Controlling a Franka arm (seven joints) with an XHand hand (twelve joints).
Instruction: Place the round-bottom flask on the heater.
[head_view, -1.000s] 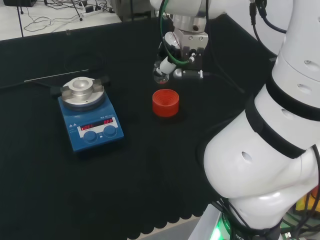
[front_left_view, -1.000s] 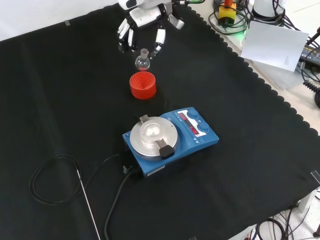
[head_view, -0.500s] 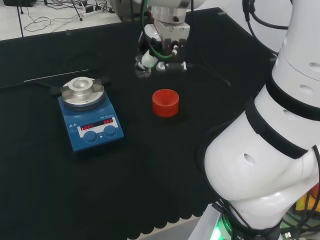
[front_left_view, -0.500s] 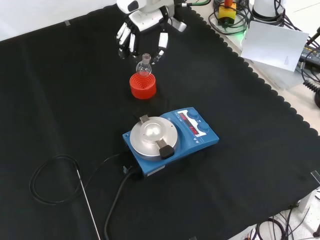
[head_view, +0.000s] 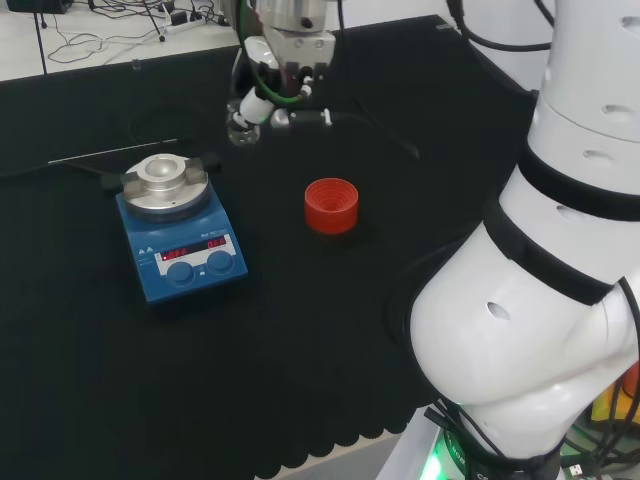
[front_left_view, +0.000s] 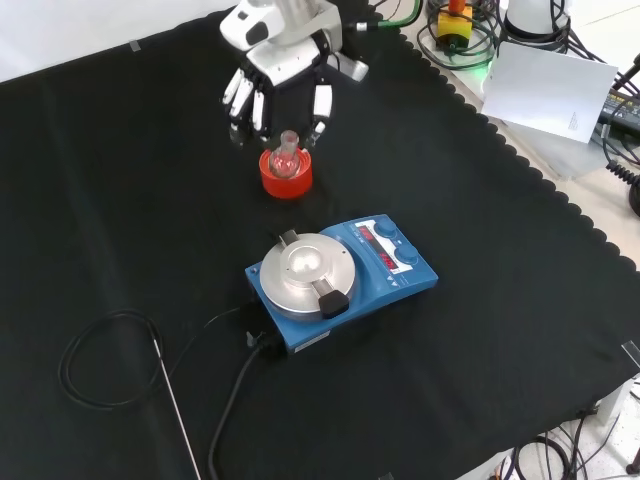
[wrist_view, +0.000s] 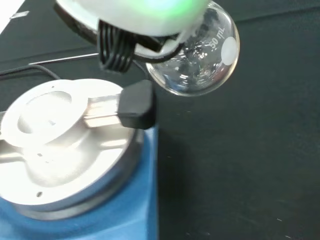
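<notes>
In the head view the heater (head_view: 178, 225) sits toward the table's left edge; right of it, aloft, the hand (head_view: 275, 95) has its fingers curled round the round-bottom flask (head_view: 241, 130). Transport step: next, centre it over the heater's dished plate (head_view: 163, 172) and lower. The red stand (head_view: 331, 205) sits empty.

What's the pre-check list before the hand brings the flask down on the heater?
1. Flask held: ok. The hand has its fingers curled round the round-bottom flask, which is off the cloth.
2. Flask upright: ok. Front view shows its neck up, bulb down.
3. Heater top free: ok. The metal bowl of the heater has nothing in it.
4. Flask over the bowl: not ok. In the head view it hangs beyond and right of the heater; the wrist view shows the bulb beside the plate, not above it.
5. Red stand out of the path: ok, it is right of the heater in the head view.
6. Flask contents: cannot tell.
</notes>
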